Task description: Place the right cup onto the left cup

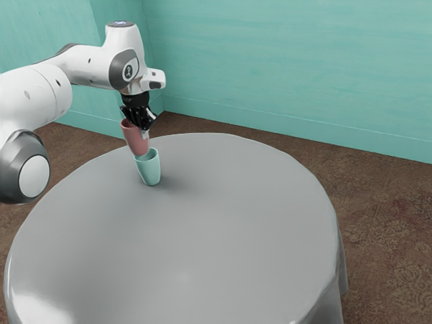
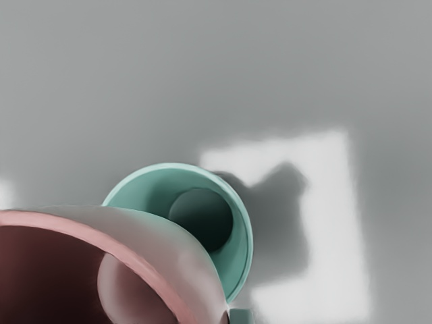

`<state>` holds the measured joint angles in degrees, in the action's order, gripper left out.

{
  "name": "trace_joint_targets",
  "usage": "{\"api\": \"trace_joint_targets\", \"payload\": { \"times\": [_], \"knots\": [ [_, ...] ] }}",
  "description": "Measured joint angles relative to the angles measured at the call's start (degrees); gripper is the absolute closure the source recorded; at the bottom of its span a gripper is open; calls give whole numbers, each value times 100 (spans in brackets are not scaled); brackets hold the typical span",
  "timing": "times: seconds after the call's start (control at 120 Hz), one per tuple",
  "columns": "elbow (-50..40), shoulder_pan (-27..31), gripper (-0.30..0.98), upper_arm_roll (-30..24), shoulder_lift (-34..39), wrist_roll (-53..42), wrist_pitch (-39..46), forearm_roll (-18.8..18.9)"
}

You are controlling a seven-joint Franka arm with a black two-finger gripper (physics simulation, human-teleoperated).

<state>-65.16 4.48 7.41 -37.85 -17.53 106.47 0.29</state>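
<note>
Pink tapered cup point(image 2: 162, 243), smooth-walled, nearest in the wrist view; held aloft and tilted by its rim in the black two-finger end effector point(image 1: 143, 127). Teal tapered cup point(image 1: 149, 173) upright on the round grey-clothed table point(image 1: 202, 236), far part, exterior view's left. Pink base near teal mouth, contact unclear

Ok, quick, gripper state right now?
Gripper: closed on the pink cup, holding it up at the teal cup's rim.
</note>
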Motion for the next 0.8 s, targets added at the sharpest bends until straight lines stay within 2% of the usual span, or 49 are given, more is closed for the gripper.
{"api": "trace_joint_targets", "payload": {
  "times": [0.433,0.633,0.667,0.8],
  "knots": [
    [-2,1,78,-29,-202,-25,310,-10],
    [-9,1,78,-18,-341,-25,373,-162],
    [-14,1,74,-20,-359,-27,376,-202],
    [-48,0,44,-13,-422,-36,390,-446]
  ]
}}
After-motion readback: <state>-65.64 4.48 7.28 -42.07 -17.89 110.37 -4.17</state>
